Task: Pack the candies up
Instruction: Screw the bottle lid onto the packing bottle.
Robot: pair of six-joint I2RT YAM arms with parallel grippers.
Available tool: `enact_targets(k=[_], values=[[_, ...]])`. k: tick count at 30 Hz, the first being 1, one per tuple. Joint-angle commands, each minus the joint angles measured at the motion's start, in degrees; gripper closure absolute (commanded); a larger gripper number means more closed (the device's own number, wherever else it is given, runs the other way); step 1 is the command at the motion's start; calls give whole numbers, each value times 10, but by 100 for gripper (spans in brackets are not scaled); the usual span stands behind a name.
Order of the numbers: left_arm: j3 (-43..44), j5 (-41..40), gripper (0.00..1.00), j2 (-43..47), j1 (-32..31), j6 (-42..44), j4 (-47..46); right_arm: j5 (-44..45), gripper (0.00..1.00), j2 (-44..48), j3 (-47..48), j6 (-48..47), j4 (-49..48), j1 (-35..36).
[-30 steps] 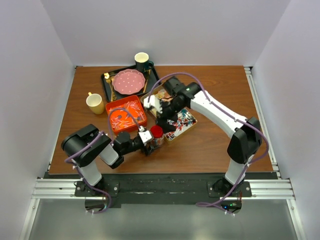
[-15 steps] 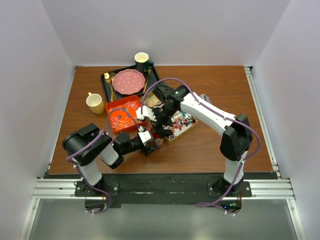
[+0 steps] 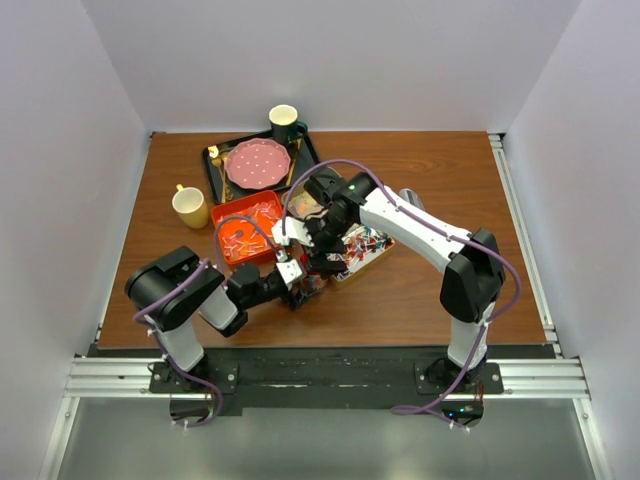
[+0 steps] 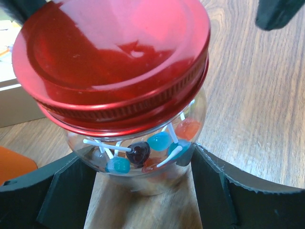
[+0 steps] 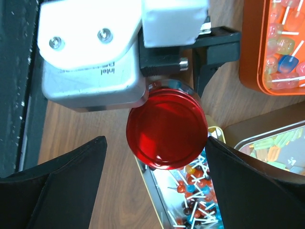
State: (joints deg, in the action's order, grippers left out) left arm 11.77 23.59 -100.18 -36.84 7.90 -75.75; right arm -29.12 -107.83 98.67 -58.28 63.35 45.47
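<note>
A small glass jar (image 4: 143,157) with a round red lid (image 4: 112,62) stands on the table and holds several lollipop candies (image 4: 159,141) in blue, red and dark colours. My left gripper (image 4: 138,191) is shut on the jar, one finger on each side of its base. In the top view the left gripper (image 3: 297,278) is at front centre. My right gripper (image 5: 156,140) is open, right above the red lid (image 5: 167,128), with its fingers (image 5: 71,181) wide on both sides of it. More candies (image 5: 198,188) lie in a metal tin (image 3: 372,252), and pale ones (image 5: 281,43) in an orange box.
The orange box (image 3: 228,212) sits left of the jar and the tin right of it. Behind are a black tray (image 3: 213,172) with a pink plate (image 3: 258,163), a dark mug (image 3: 285,122) and a yellow mug (image 3: 190,207).
My right gripper moved a little toward the front left and now sits over the jar's lid, covering it in the top view. The left gripper kept hold of the jar.
</note>
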Motion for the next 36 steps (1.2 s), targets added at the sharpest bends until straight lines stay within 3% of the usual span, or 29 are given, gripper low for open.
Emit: enact_targets(k=[1,8,12,16,23,28,36], values=[[11,-28,100,-9,10,4,-27,14,14,39,-27,-24,22,3],[13,-29,100,-10,11,2,-21,56,17,87,-80,-39,56,2],[12,-19,100,-9,10,4,-20,64,18,124,-103,0,31,-18],[17,-10,100,-12,10,5,-12,51,17,88,-42,33,12,-41],[24,-14,100,-9,10,-4,8,-6,10,7,74,2,21,-32],[27,-16,100,-9,10,-3,17,-6,4,-15,85,-42,59,-7],[28,-21,100,-9,11,-4,17,4,4,-31,73,-46,74,2]])
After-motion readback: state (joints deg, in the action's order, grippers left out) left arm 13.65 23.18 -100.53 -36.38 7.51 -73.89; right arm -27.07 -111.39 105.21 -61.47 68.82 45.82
